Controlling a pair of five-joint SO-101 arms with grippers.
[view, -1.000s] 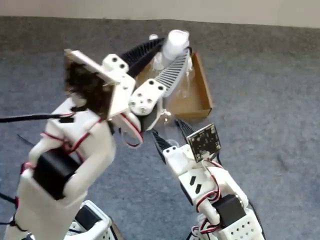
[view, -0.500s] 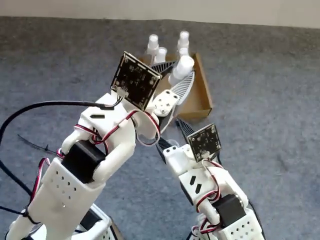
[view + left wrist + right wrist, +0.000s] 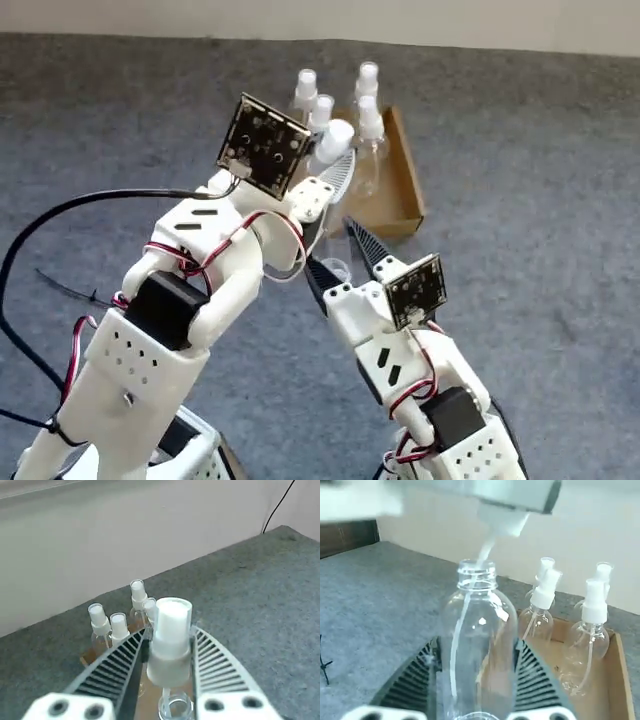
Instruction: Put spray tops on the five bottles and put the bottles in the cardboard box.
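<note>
My left gripper [image 3: 336, 165] [image 3: 170, 636] is shut on a white spray top [image 3: 334, 138] [image 3: 171, 639], which hangs just above the open neck of a clear bottle [image 3: 477, 645] [image 3: 176, 707]. The top's thin dip tube [image 3: 470, 610] reaches down inside that bottle, and the cap is not seated on the neck. My right gripper [image 3: 335, 255] [image 3: 477, 650] is shut on the bottle's body and holds it upright in front of the cardboard box [image 3: 405, 200] [image 3: 620, 670]. Several capped bottles [image 3: 368, 120] [image 3: 590, 635] [image 3: 119, 627] stand in the box.
Grey carpet [image 3: 540, 150] covers the table on all sides of the box. A black cable [image 3: 60, 225] runs along the left arm, and a pale wall [image 3: 100, 540] stands beyond the box.
The left arm has swung down from above the box towards the right gripper, bringing the spray top over the held bottle. The right arm shifted slightly forward.
</note>
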